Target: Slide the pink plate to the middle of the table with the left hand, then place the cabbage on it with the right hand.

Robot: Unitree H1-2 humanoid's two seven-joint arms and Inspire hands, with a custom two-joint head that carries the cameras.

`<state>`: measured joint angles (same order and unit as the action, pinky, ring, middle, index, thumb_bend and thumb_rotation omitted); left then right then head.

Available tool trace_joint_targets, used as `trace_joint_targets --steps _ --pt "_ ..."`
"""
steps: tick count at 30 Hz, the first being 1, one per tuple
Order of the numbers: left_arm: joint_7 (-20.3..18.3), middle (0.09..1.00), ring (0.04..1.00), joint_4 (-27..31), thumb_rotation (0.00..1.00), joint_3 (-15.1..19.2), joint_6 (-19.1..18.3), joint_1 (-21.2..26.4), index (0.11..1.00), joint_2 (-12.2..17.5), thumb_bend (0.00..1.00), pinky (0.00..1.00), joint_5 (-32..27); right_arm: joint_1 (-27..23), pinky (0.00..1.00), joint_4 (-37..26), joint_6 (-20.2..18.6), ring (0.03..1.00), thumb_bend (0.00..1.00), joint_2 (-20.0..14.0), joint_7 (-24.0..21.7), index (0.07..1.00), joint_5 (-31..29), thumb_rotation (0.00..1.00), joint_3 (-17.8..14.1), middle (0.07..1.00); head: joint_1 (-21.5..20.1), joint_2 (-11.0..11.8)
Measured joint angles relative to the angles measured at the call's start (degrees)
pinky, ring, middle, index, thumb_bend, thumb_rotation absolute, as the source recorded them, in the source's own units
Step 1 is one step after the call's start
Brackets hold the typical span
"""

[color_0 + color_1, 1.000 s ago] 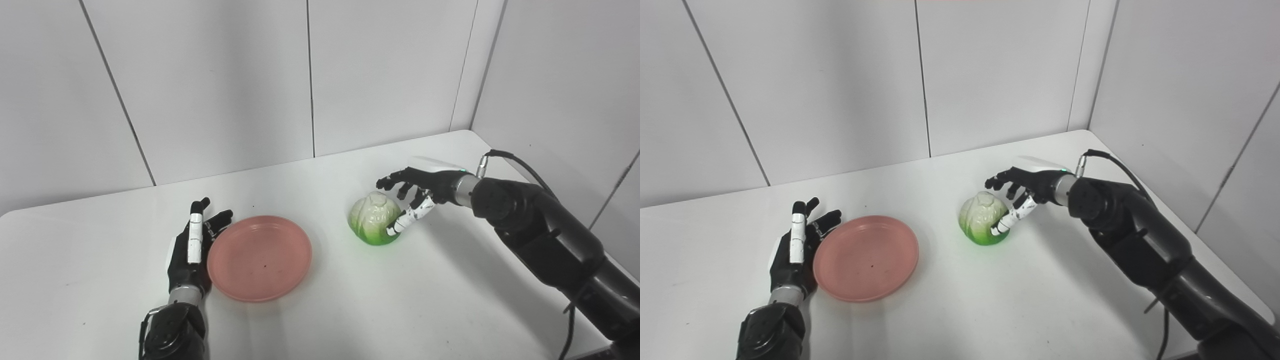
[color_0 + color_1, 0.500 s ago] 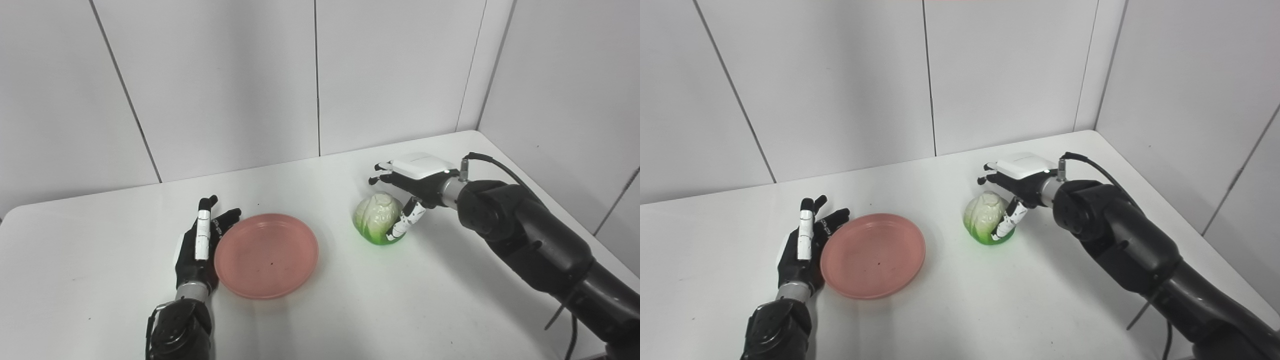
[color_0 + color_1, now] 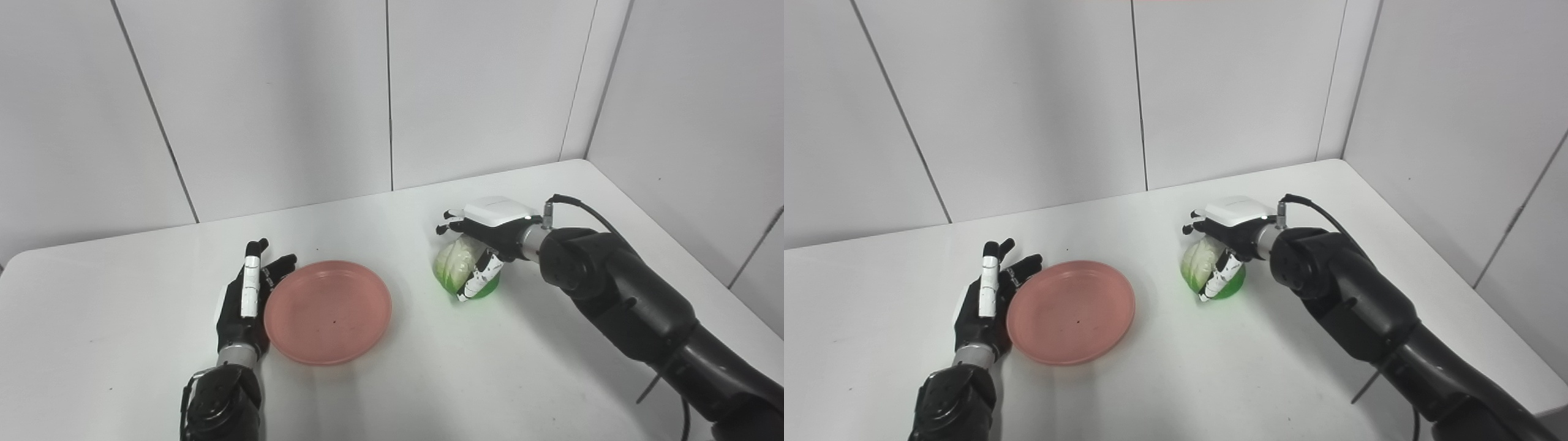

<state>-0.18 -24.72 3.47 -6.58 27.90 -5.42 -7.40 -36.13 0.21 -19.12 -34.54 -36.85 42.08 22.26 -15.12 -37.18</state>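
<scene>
The right hand (image 3: 484,236) has come down over the cabbage (image 3: 456,272) since a moment ago, when its fingers were only spread above and behind it; now they stretch out over the top and the thumb presses its near side, but the grasp is not yet made, and the cabbage sits on the table (image 3: 122,380). The pink plate (image 3: 327,311) lies just beside the left hand (image 3: 245,300), which rests open against its rim, unchanged. Closing the fingers, then lifting, should follow.

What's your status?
Left hand open beside plate. Right hand still open over cabbage, not yet lifted. Path to plate clear.
</scene>
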Motion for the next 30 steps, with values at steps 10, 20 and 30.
trace_joint_targets --steps 10,20,30 --pt "-0.03 0.697 0.772 0.54 0.9 -0.12 -0.84 -0.16 0.886 -0.01 0.92 0.82 -0.03 -0.19 0.57 5.52 3.53 0.802 1.0 0.77 2.88 0.835 1.47 0.28 1.01 0.88 0.53 -0.26" --pt "-0.27 0.7 0.769 1.58 0.9 0.0 -1.74 -0.63 0.9 -0.03 0.92 0.82 -0.34 -0.54 0.51 8.47 3.47 0.643 1.0 1.93 6.32 0.8 3.07 0.16 0.82 0.804 0.62 -0.53" --pt "-0.66 0.705 0.769 1.58 0.9 0.02 -1.8 -0.65 0.891 -0.01 0.92 0.81 -0.34 1.78 0.24 9.33 6.2 0.295 0.69 3.13 11.32 0.523 -2.55 0.11 -2.16 0.389 0.26 -0.7"
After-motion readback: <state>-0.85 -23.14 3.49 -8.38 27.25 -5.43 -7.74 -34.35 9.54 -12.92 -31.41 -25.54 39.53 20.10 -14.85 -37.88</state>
